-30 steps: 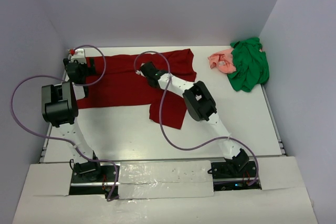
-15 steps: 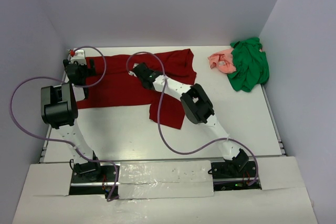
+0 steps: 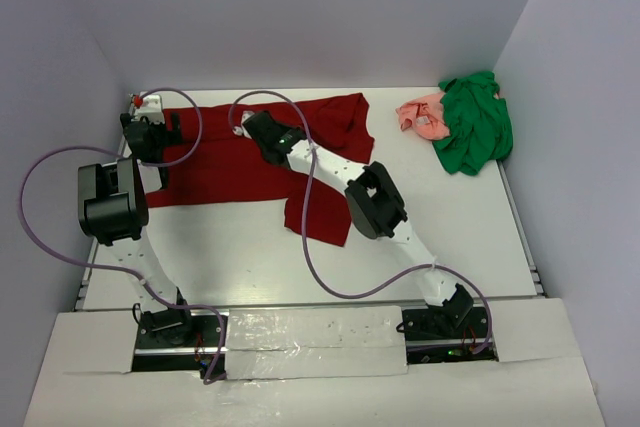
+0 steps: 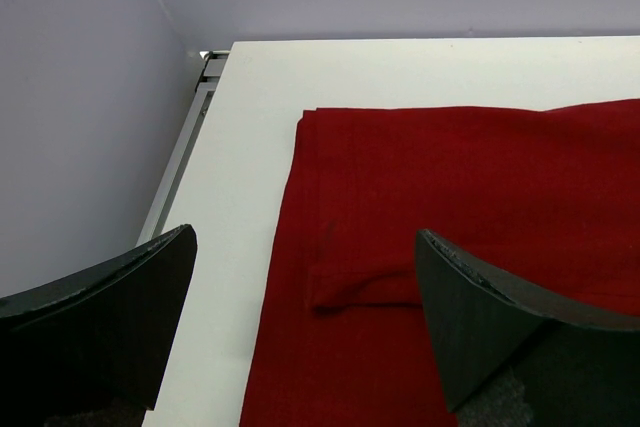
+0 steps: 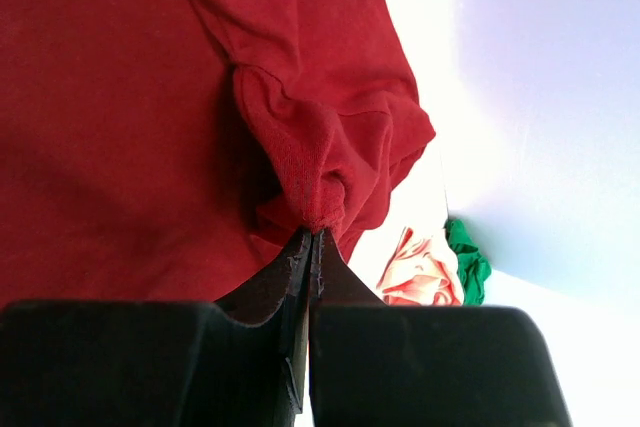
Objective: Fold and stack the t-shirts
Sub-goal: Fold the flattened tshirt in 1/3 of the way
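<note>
White table (image 3: 460,217) fills the floor between pale lilac walls (image 3: 300,17), and three t-shirts lie on it, one of each colour. The one maroon t-shirt (image 3: 225,162) is spread over the far-left half, with a flap reaching toward the near side around the table's middle. The one green t-shirt (image 3: 475,129) sits crumpled in the far-right corner. The one salmon-pink t-shirt (image 3: 422,115) is bunched just beside it on its left, touching it.

Two arms reach out from the near edge, each trailing one purple cable (image 3: 330,267). The left gripper (image 4: 305,247) hangs over the left edge of the maroon t-shirt, near the table's left side. Its two fingers are spread wide with nothing between them. The right gripper (image 5: 312,235) is at the far middle of the maroon t-shirt, jaws pressed together on a pinched fold of the cloth, which bunches at the tips.
</note>
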